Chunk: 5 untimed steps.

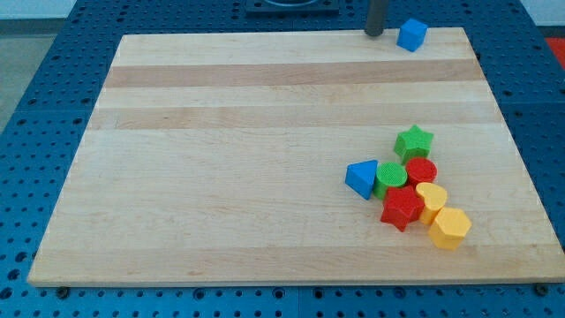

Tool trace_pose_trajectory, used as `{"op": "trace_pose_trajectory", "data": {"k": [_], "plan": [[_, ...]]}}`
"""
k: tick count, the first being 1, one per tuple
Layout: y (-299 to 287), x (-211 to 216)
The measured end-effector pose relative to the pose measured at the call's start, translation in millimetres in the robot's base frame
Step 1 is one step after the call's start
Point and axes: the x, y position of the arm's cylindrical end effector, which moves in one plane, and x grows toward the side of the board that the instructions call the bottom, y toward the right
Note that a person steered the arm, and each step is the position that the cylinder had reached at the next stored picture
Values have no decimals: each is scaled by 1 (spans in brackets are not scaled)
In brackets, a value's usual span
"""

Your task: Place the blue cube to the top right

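Observation:
The blue cube (411,34) sits at the top edge of the wooden board (265,159), toward the view's right. My tip (375,34) stands just to the cube's left, a small gap apart from it, at the board's top edge. The rod rises out of the view's top.
A cluster of blocks lies at the lower right: a green star (413,141), a blue triangular block (362,178), a green cylinder (391,177), a red cylinder (421,170), a red star (402,208), a yellow heart-like block (432,198) and a yellow hexagonal block (449,228). A blue perforated table (35,106) surrounds the board.

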Motion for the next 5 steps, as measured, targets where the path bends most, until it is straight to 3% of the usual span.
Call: {"op": "trace_pose_trajectory", "data": {"k": [5], "plan": [[26, 15]]}}
